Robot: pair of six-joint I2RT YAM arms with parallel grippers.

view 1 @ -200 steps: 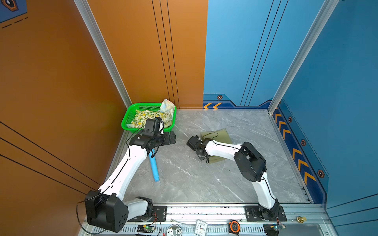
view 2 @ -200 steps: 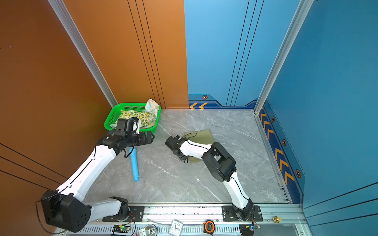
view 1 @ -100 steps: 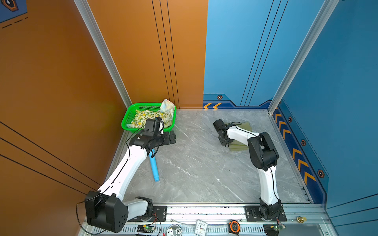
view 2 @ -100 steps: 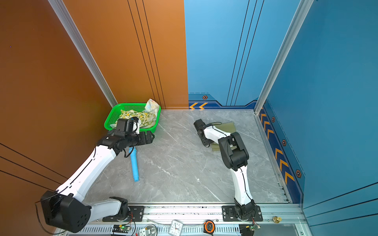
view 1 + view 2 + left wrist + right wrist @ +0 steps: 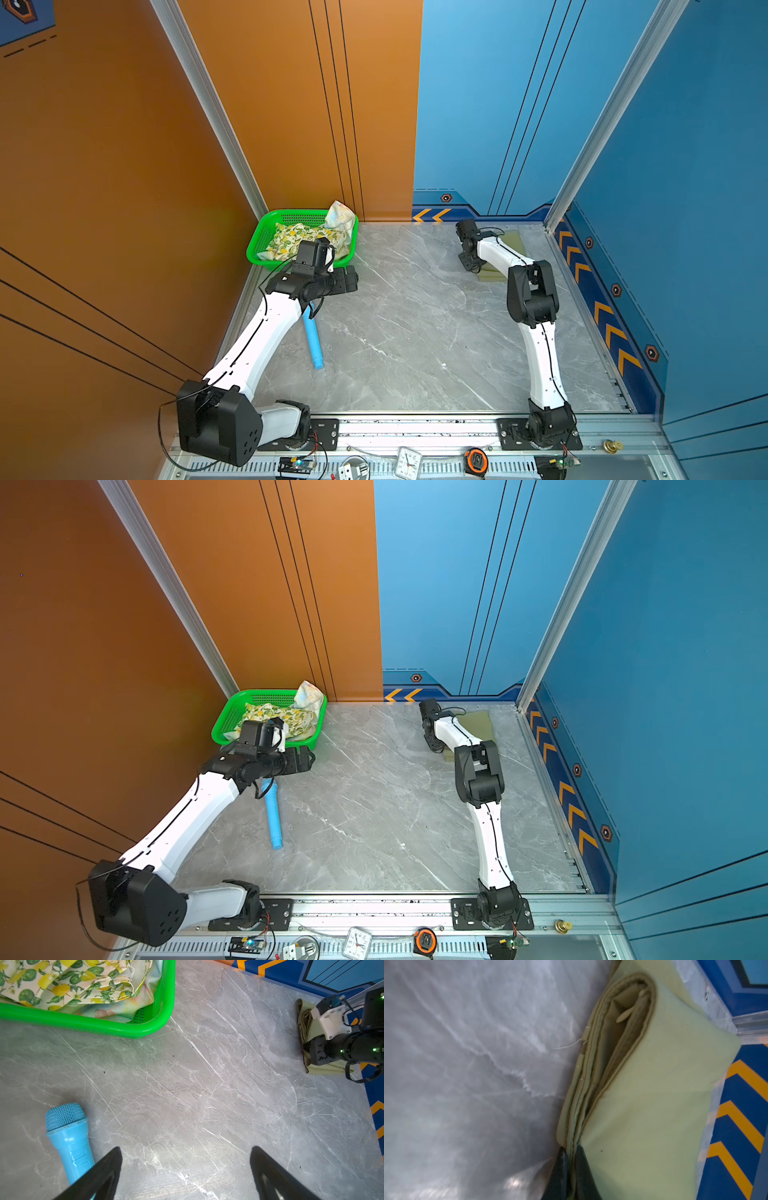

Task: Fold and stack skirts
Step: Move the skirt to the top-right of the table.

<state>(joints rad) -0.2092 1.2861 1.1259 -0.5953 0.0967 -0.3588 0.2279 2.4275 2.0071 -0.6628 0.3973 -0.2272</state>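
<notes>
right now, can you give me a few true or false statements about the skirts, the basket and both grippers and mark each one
1. The right gripper is shut on the olive-green skirt. True.
2. The lemon-print skirt lies spread flat on the table. False: it lies bunched in the green basket.
3. The left gripper is open and holds nothing. True.
4. The blue toy microphone is inside the basket. False: it lies on the table, outside the basket.
5. The pastel flowered skirt is stacked on the olive-green skirt. False: it is in the basket with the lemon-print skirt.
</notes>
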